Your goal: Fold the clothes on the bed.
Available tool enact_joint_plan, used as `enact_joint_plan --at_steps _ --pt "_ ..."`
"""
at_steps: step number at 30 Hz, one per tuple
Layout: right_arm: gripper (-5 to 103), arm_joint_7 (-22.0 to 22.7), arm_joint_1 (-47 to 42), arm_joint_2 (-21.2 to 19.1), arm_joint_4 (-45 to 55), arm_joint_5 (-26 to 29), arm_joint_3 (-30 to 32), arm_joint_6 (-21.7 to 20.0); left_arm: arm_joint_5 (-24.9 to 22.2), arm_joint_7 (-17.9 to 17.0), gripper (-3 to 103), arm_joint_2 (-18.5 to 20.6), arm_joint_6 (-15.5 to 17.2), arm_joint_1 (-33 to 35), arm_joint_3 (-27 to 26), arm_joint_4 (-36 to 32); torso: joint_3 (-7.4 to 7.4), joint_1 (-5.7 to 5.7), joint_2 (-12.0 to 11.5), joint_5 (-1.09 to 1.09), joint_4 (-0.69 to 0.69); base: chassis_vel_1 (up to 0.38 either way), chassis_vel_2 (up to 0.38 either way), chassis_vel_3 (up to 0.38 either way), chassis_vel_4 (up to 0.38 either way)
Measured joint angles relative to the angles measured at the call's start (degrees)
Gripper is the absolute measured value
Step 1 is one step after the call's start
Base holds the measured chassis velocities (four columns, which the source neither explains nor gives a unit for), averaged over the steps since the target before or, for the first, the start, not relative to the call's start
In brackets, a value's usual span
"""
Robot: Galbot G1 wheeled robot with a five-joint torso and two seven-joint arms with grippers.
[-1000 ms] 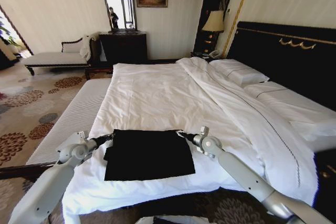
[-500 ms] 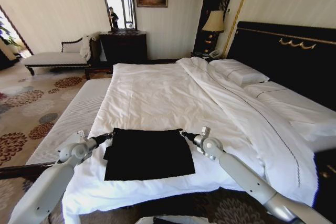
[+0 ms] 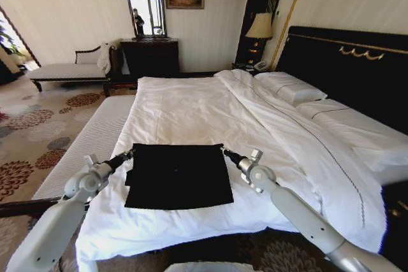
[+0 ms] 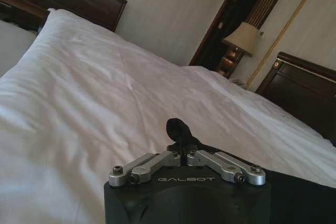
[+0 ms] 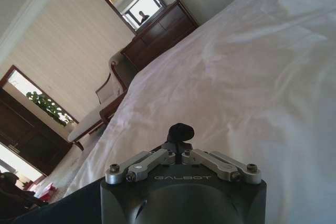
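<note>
Both grippers, left gripper [image 3: 129,153] and right gripper [image 3: 224,151], are pinched shut on the black T-shirt's [image 3: 178,176] top corners, lower-middle on the bed [image 3: 191,109].

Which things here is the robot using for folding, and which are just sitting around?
For the job:
black soft-fabric T-shirt
large white-sheeted bed
left gripper, at the shirt's far left corner
right gripper, at its far right corner

Just sitting around:
white pillows
cream-shaded lamp
white-cushioned chaise
dark wooden dresser

- Your head camera looks down across the bed [image 3: 191,106] from its side, with the headboard [image 3: 344,68] on the right.
- Each wrist camera sits low behind its tool, skimming the same white duvet [image 4: 105,93].
</note>
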Motion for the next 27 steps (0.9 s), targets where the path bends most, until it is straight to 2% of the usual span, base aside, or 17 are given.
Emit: enact_joint_plan --at_steps 6,8,11,13,16,21,27 --pt "1 -5.34 -0.32 -0.35 2.08 0.03 0.72 5.89 -2.06 3.67 0 -0.3 -4.48 0.33 -1.53 -0.34 0.0 0.0 0.0 0.0 -0.01 0.0 0.0 0.0 0.0" --pt "1 -5.87 -0.35 -0.37 2.11 0.02 0.72 6.64 -2.13 3.98 0 -0.2 -4.82 0.37 -1.64 -0.34 0.0 0.0 0.0 0.0 -0.01 0.0 0.0 0.0 0.0" --pt "1 -10.16 -0.72 -0.53 2.01 -0.24 0.72 10.75 -2.3 5.79 0 0.14 -6.89 0.86 -2.25 -0.18 0.0 0.0 0.0 0.0 0.0 0.0 0.0 0.0 0.0" --pt "1 -11.22 -0.81 -0.54 1.97 -0.06 0.72 11.5 -2.37 6.35 0 0.14 -7.36 1.04 -2.41 -0.16 0.0 0.0 0.0 0.0 -0.01 0.0 0.0 0.0 0.0" --pt "1 -15.89 -1.26 -0.58 1.9 1.09 0.87 14.03 -2.74 9.51 0 -0.1 -8.99 1.73 -3.27 -0.15 0.0 0.0 0.0 -0.01 0.0 0.0 0.0 0.0 0.0" --pt "1 -20.33 -1.8 -0.88 2.71 1.74 1.55 16.13 -3.71 12.89 0 -0.21 -10.38 2.32 -5.12 -1.13 0.0 0.0 0.0 -0.01 -0.01 0.0 0.0 0.0 0.0" --pt "1 -23.32 -1.72 -1.58 3.57 1.83 2.32 17.81 -5.43 14.25 0 0.82 -10.69 3.19 -7.93 -4.06 0.0 0.0 0.0 0.0 -0.01 0.0 0.0 0.0 0.0"
